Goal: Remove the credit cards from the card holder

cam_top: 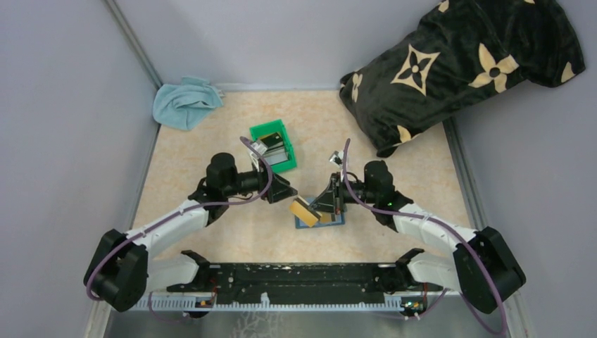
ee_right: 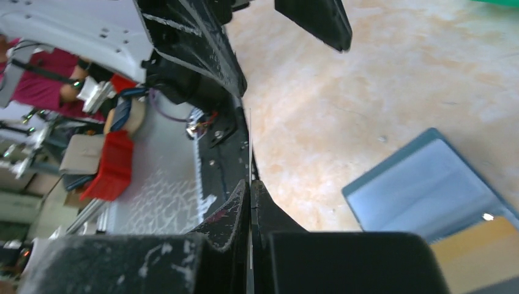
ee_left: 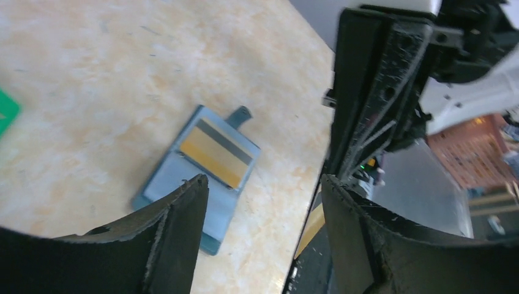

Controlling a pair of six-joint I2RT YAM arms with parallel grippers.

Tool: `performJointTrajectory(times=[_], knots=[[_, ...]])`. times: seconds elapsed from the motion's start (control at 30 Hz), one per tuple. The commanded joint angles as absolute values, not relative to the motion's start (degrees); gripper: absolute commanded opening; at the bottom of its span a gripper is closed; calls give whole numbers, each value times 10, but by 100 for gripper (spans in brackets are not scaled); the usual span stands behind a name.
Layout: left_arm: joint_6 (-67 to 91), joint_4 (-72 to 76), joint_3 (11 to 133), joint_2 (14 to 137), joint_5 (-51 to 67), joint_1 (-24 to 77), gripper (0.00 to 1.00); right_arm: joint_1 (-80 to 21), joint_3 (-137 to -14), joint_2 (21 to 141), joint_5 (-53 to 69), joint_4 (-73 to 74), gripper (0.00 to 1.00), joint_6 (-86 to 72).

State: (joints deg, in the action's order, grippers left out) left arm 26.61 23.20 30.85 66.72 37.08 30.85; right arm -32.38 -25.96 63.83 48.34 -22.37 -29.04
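Beige counter [cam_top: 190, 162]: left claw [ee_left: 263, 184] gapes; right claw [ee_right: 250, 184] pinches a tan credit card [cam_top: 304, 210] over the card holder [ee_left: 177, 177]; probably stiff, slick, best edge-gripped.

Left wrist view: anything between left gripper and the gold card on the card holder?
Nothing visible. The left gripper faces the gold card on the card holder; the right gripper, pinching a second card, stands aside.

Card holder [ee_left: 168, 177], bin [cam_top: 264, 132], cloth [cam_top: 183, 104] on table [cam_top: 190, 158]

You've got plain grey walls [cam_top: 63, 105] boxing in a beige marbled tabletop [cam_top: 211, 134], a black flower-print pillow [cam_top: 457, 63] far right, and a light blue cloth [cam_top: 184, 102] far left.
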Motion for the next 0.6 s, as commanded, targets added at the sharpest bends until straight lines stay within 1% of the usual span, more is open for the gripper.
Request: performJointTrajectory(times=[0.0,0.07,0.2,0.27,0.4,0.57], knots=[[242,276,303,649,495,322,71,-318,-276,662,586,-328,0,-341],[238,292,293,633,509,329,68,-318,-271,669,597,-359,0,-361],[227,300,287,613,522,346,67,-318,-269,678,608,-393,0,-389],[230,306,284,612,531,349,63,-318,-270,680,608,-393,0,-390],[238,321,281,618,542,352,52,-318,-271,680,607,-393,0,-392],[232,312,285,630,543,356,42,-318,-271,677,605,-392,0,-392]])
